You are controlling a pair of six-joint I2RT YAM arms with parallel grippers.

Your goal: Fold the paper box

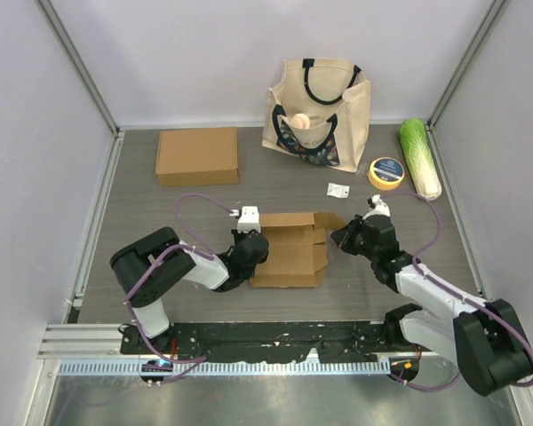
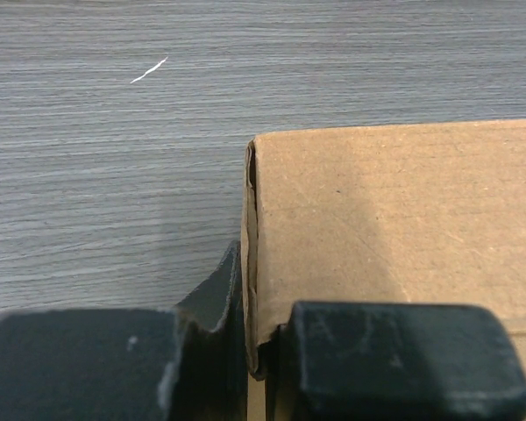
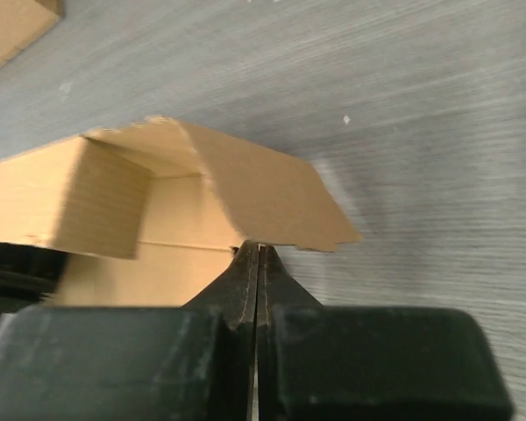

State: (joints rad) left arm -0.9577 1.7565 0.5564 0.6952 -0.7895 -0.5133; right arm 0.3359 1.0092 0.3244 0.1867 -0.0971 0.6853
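Note:
The brown paper box point(image 1: 289, 253) lies partly folded in the middle of the table, its top open. My left gripper point(image 1: 253, 244) is shut on the box's left wall. In the left wrist view that doubled wall edge point(image 2: 252, 263) runs down between the two fingers point(image 2: 394, 360). My right gripper point(image 1: 344, 236) is at the box's right side, shut empty at the lower edge of the raised side flap point(image 3: 263, 193). Its fingertips point(image 3: 245, 263) meet right at that edge and pinch nothing.
A closed flat cardboard box point(image 1: 197, 155) lies at the back left. A canvas tote bag point(image 1: 318, 111) stands at the back, with a yellow tape roll point(image 1: 385, 172), a napa cabbage point(image 1: 421, 158) and a small white packet point(image 1: 338, 189) to its right.

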